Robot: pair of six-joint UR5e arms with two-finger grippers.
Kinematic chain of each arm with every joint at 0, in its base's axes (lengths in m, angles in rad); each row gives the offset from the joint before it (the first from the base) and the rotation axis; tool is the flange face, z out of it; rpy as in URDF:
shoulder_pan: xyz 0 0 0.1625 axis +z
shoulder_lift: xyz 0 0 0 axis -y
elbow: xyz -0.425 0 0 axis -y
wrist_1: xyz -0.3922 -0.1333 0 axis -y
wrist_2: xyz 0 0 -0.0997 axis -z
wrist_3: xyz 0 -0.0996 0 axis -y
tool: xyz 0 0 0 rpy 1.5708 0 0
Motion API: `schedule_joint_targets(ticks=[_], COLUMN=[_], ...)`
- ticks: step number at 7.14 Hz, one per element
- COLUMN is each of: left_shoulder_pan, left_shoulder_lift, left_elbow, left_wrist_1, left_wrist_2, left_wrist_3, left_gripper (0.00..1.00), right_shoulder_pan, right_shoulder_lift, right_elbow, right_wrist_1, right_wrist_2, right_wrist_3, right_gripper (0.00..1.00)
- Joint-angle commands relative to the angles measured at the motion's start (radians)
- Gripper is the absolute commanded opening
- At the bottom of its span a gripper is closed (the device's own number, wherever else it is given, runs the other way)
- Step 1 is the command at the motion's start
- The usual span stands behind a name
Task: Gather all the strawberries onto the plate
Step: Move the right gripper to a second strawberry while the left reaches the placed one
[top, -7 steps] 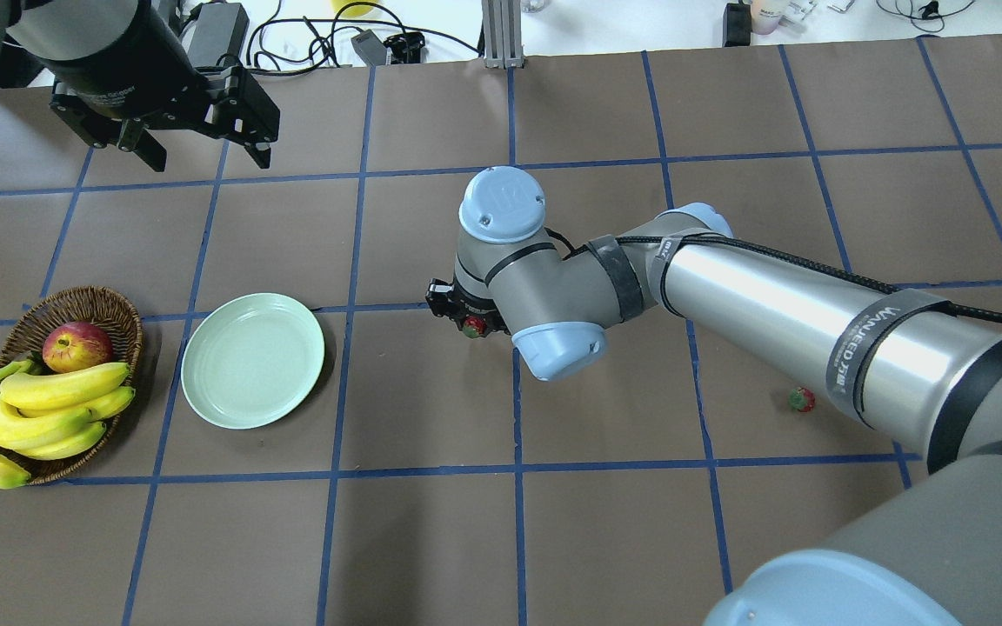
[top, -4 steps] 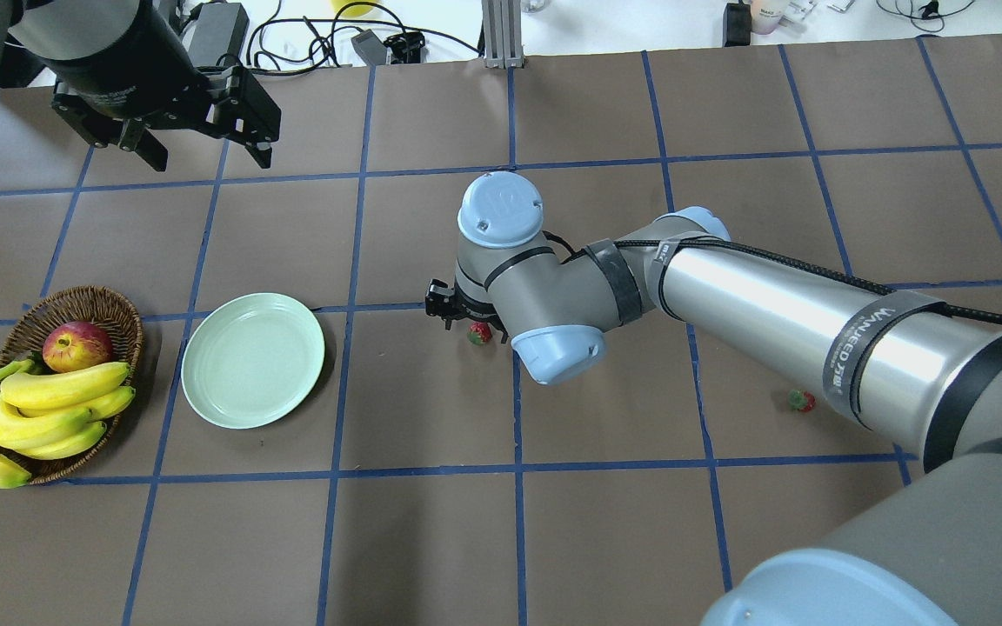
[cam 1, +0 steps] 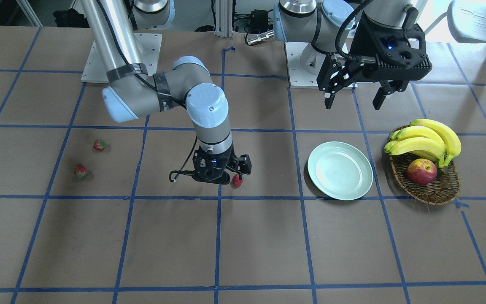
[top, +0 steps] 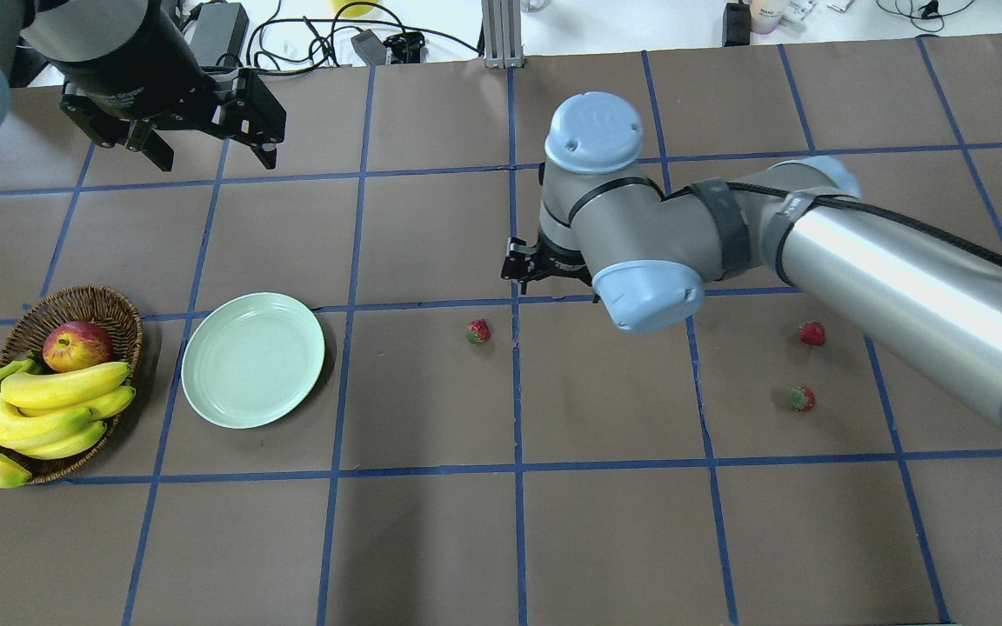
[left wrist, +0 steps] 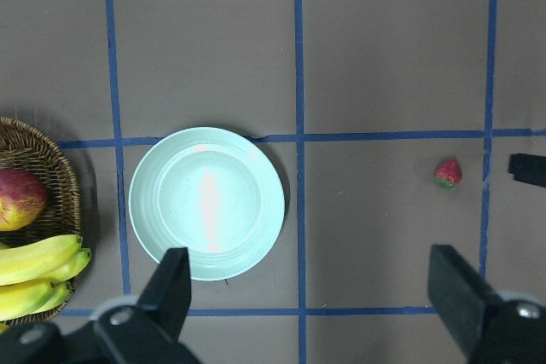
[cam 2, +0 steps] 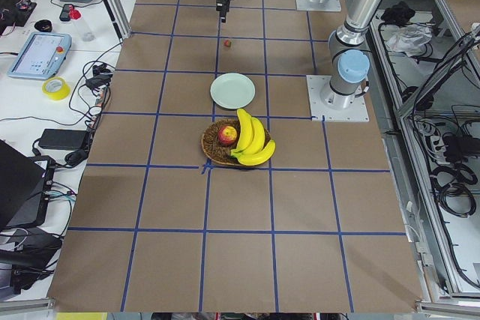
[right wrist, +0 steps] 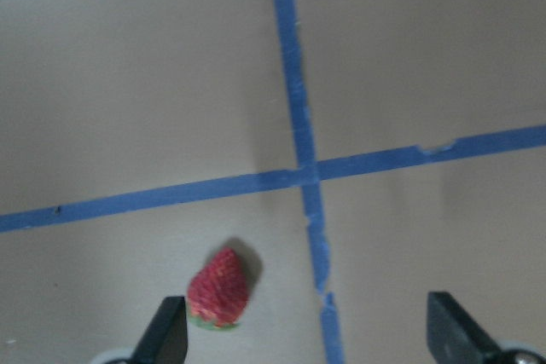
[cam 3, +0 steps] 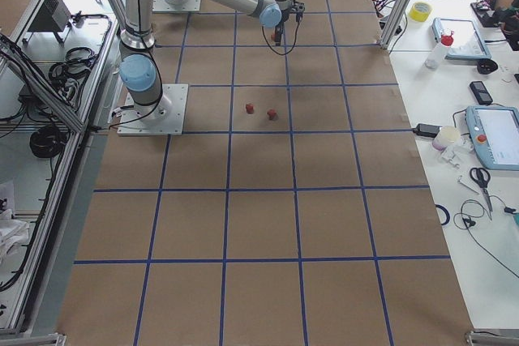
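Left gripper (top: 214, 163) is hanging high, jaws spread wide and empty, with the round pale mint-green plate (top: 253, 361) lying bare beneath them. One small red green-topped strawberry (top: 477, 330) is sitting just inside one finger of the right gripper (right wrist: 309, 334), whose jaws are gaping and empty. Likely need: leaving it there, then moving to the other strawberries. Two more small red strawberries (top: 811, 333) (top: 801, 398) are lying close together behind.

Right arm (top: 884, 261) extended, left arm (cam 1: 298, 21) high, jaws apart

Open tabletop (top: 405, 382) between lone strawberry (top: 477, 331) and plate (top: 253, 361); wicker basket (top: 110, 300) just beside plate.
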Motion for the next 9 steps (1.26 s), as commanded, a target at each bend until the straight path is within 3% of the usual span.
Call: schedule_joint_targets(ticks=[1, 2, 4, 6, 8, 9], left_shoulder_pan=[-0.017, -0.044, -0.113, -0.199, -0.247, -0.261], left_shoulder_lift=[-0.021, -0.044, -0.152, -0.309, -0.438, -0.469], left_elbow=[-0.015, -0.047, -0.180, -0.230, -0.237, -0.247], left_wrist_1=[0.010, 0.084, 0.366, 0.544, 0.554, 0.556], left_wrist_2=[-0.095, -0.120, -0.119, -0.122, -0.121, -0.119], left_wrist_3=[-0.024, -0.035, -0.024, -0.037, -0.035, -0.037], left_gripper=[1.00, 1.00, 1.00, 0.99, 0.94, 0.94], right_shoulder_pan=[-0.166, -0.252, -0.410, -0.522, -0.623, -0.624], right_shoulder_lift=[-0.127, -0.135, -0.137, -0.135, -0.123, -0.099], right_elbow=[0.118, 0.150, 0.172, 0.213, 0.287, 0.337], right_wrist_1=[0.035, 0.021, 0.020, -0.009, -0.058, -0.197], right_wrist_2=[-0.116, -0.169, -0.155, -0.108, -0.017, -0.017], right_wrist_3=[-0.200, -0.367, -0.626, -0.768, -0.838, -0.838], right_gripper=[1.00, 1.00, 1.00, 1.00, 0.96, 0.96])
